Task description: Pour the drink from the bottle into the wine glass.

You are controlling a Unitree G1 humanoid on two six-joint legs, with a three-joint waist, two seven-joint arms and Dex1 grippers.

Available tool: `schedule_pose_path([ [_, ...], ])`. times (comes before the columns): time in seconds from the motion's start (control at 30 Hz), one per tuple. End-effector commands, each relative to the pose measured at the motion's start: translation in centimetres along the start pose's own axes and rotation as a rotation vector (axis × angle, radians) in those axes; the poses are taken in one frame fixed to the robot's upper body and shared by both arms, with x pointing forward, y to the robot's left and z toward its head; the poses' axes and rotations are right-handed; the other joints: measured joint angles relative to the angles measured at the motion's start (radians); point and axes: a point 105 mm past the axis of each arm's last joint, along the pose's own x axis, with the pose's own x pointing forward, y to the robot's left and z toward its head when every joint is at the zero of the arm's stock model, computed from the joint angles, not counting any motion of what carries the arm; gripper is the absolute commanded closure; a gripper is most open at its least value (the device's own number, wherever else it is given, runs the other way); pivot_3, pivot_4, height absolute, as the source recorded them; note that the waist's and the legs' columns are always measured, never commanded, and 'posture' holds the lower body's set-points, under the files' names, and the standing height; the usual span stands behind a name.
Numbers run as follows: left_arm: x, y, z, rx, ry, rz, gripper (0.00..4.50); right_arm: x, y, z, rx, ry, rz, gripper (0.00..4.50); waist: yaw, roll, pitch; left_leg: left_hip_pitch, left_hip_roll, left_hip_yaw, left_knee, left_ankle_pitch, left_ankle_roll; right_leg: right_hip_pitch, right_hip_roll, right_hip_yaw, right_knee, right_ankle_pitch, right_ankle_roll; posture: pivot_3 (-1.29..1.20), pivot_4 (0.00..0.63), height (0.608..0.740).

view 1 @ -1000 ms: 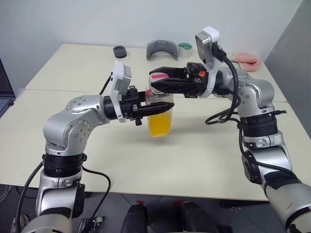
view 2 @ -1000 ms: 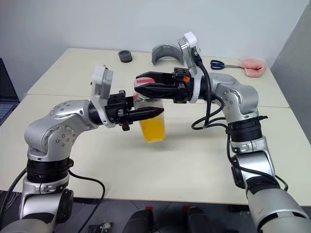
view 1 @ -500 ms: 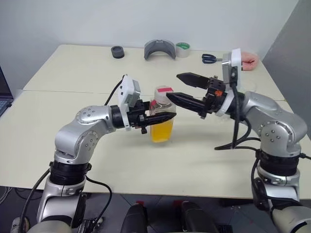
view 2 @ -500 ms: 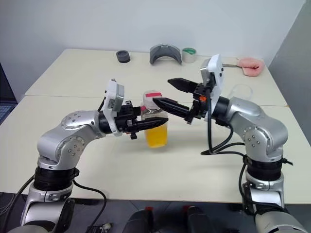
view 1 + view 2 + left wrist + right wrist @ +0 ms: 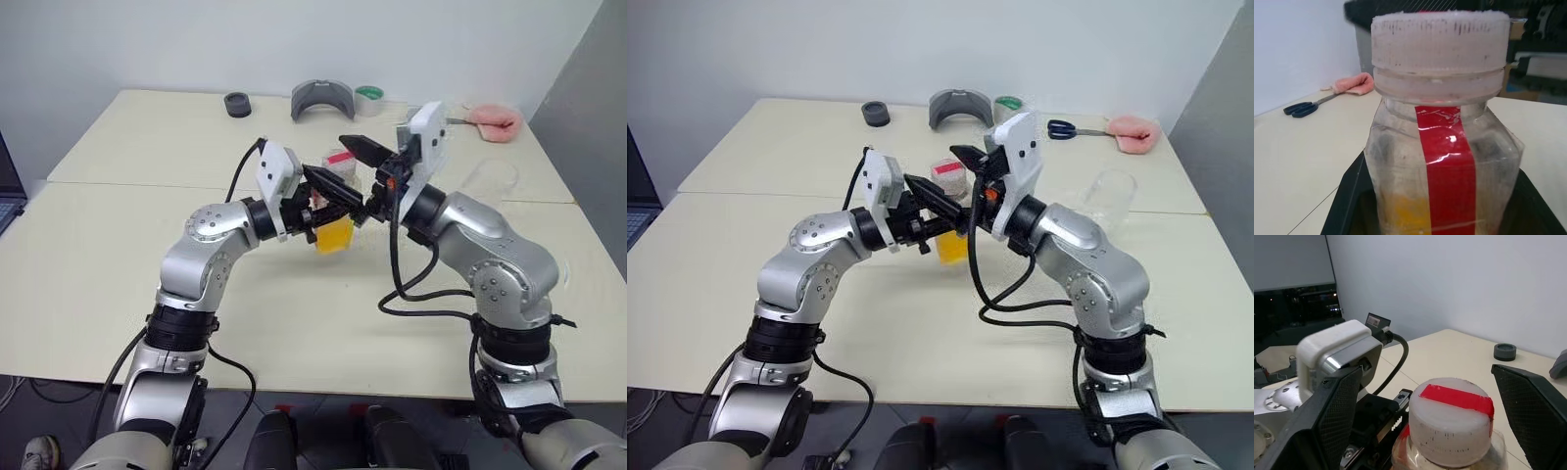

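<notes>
Right gripper (image 5: 1449,396) has spread wide around cap (image 5: 1452,418) — left gripper (image 5: 328,201) still pinching bottle (image 5: 1444,161).

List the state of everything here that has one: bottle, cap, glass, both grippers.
bottle: upright, part full of orange drink, clamped in the left gripper
cap: on the bottle, not yet removed
wine glass: on the table, no drink in it
left gripper: shut on the bottle's body
right gripper: open, fingers either side of the cap, not gripping
</notes>
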Motion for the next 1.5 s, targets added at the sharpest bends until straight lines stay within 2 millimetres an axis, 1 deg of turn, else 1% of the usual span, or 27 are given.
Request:
schedule_pose_path([
  [0.03,0.3,0.0,1.9,0.064,-0.051,0.001,2.70,0.2,0.1,1.3,-0.054,-0.059,0.000,0.02,0.000,0.000,0.000,0.000,0.000,0.000,0.000,0.000,0.000,0.000,0.000,0.000,0.000,0.000,0.000,0.00,0.150,0.740],
  [0.07,0.3,0.0,1.9,0.063,-0.051,0.002,2.70,0.3,0.1,1.3,-0.057,-0.059,0.000,0.02,0.000,0.000,0.000,0.000,0.000,0.000,0.000,0.000,0.000,0.000,0.000,0.000,0.000,0.000,0.000,0.00,0.150,0.740],
  [0.17,0.4,-0.1,1.9,0.058,-0.053,0.005,2.70,0.3,-0.1,1.3,-0.051,-0.071,-0.008,0.60,0.000,0.000,0.000,0.000,0.000,0.000,0.000,0.000,0.000,0.000,0.000,0.000,0.000,0.000,0.000,0.00,0.150,0.740],
  [0.27,0.2,-0.2,1.8,0.052,-0.048,0.000,2.70,0.3,-0.1,1.7,-0.045,-0.091,-0.018,1.64,0.000,0.000,0.000,0.000,0.000,0.000,0.000,0.000,0.000,0.000,0.000,0.000,0.000,0.000,0.000,0.00,0.150,0.740],
  [0.37,0.2,-0.3,1.6,0.049,-0.045,-0.001,2.70,0.3,-0.1,1.7,-0.042,-0.094,-0.021,2.64,0.000,0.000,0.000,0.000,0.000,0.000,0.000,0.000,0.000,0.000,0.000,0.000,0.000,0.000,0.000,0.00,0.150,0.740],
  [0.5,0.3,-0.4,1.7,0.048,-0.050,-0.005,2.70,0.3,0.3,1.4,-0.042,-0.087,-0.005,2.64,0.000,0.000,0.000,0.000,0.000,0.000,0.000,0.000,0.000,0.000,0.000,0.000,0.001,0.000,0.000,0.00,0.150,0.740],
  [0.57,0.3,-0.6,2.0,0.047,-0.056,-0.021,2.70,0.4,0.5,1.5,-0.035,-0.086,0.030,2.64,0.000,0.000,0.000,0.000,0.000,0.000,0.000,0.000,0.000,0.000,0.000,0.000,0.000,0.000,0.000,0.00,0.150,0.740],
  [0.67,0.0,-1.7,2.9,0.031,-0.060,-0.100,2.70,0.5,1.1,2.4,0.009,-0.085,0.191,2.64,-0.001,0.000,0.000,0.000,0.000,0.000,0.000,0.000,0.000,0.000,0.000,0.000,0.001,0.000,0.000,0.00,0.150,0.740],
  [0.77,-1.2,-4.3,3.9,-0.050,-0.040,-0.274,2.70,0.0,1.9,3.6,0.073,-0.063,0.471,2.64,-0.008,0.001,0.001,0.000,0.000,0.000,0.001,0.000,0.000,0.000,0.000,0.000,0.001,0.000,0.000,0.00,0.150,0.740],
  [0.87,-2.5,-6.7,4.4,-0.097,0.007,-0.423,2.70,0.1,2.3,4.1,0.069,-0.043,0.646,2.64,-0.013,0.001,0.001,0.001,0.001,0.000,0.000,0.000,0.000,0.000,0.001,-0.001,0.002,0.000,0.000,0.00,0.150,0.740],
  [0.93,-2.9,-7.3,4.7,-0.106,0.025,-0.465,2.70,0.6,2.4,4.1,0.062,-0.031,0.705,2.64,-0.013,0.001,0.001,0.001,0.001,-0.001,0.000,0.000,0.000,0.000,0.001,-0.001,0.002,0.000,0.000,0.00,0.150,0.740],
  [1.03,-3.1,-6.8,4.8,-0.088,0.031,-0.448,2.70,0.5,2.5,3.9,0.051,-0.007,0.753,2.64,-0.010,0.001,0.001,0.001,0.001,-0.001,0.002,0.000,0.000,0.000,0.001,-0.001,0.003,0.000,0.000,0.00,0.150,0.740],
  [1.1,-3.2,-6.2,4.8,-0.083,0.031,-0.423,2.70,0.0,2.3,3.8,0.056,0.008,0.754,1.87,-0.009,0.001,0.001,0.001,0.001,-0.001,0.003,0.000,0.000,0.000,0.001,-0.001,0.003,0.000,0.000,0.00,0.150,0.740],
  [1.17,-3.3,-5.8,4.8,-0.079,0.033,-0.402,2.70,-0.7,2.0,3.9,0.058,0.019,0.734,1.27,-0.007,0.001,0.001,0.000,0.000,-0.001,0.004,0.000,0.000,0.000,0.001,-0.001,0.004,0.000,0.000,0.00,0.150,0.740],
  [1.23,-3.4,-5.2,4.7,-0.072,0.031,-0.368,2.70,-1.5,1.3,3.8,0.065,0.028,0.668,0.55,-0.005,0.001,0.001,0.000,0.000,-0.001,0.005,0.000,0.000,0.000,0.001,-0.001,0.004,0.000,0.000,0.00,0.150,0.740],
  [1.3,-3.4,-4.5,4.6,-0.068,0.026,-0.331,2.70,-2.2,0.7,3.9,0.077,0.025,0.583,0.01,-0.004,0.001,0.001,0.000,0.000,-0.001,0.006,0.000,0.000,0.000,0.001,-0.001,0.005,0.000,0.000,0.00,0.150,0.740],
  [1.43,-3.5,-3.2,3.7,-0.060,0.025,-0.240,2.70,-3.9,0.2,3.5,0.042,0.017,0.399,0.01,-0.003,0.001,0.001,0.000,0.000,-0.001,0.006,0.000,0.000,0.000,0.001,0.000,0.006,0.000,0.000,0.00,0.150,0.740],
  [1.5,-3.5,-2.7,3.3,-0.045,0.027,-0.207,2.70,-4.2,-0.1,3.3,0.007,0.013,0.307,0.01,-0.008,0.001,0.001,0.000,0.001,-0.001,0.006,0.000,0.000,0.000,0.001,0.000,0.006,-0.001,0.000,0.00,0.150,0.740],
])
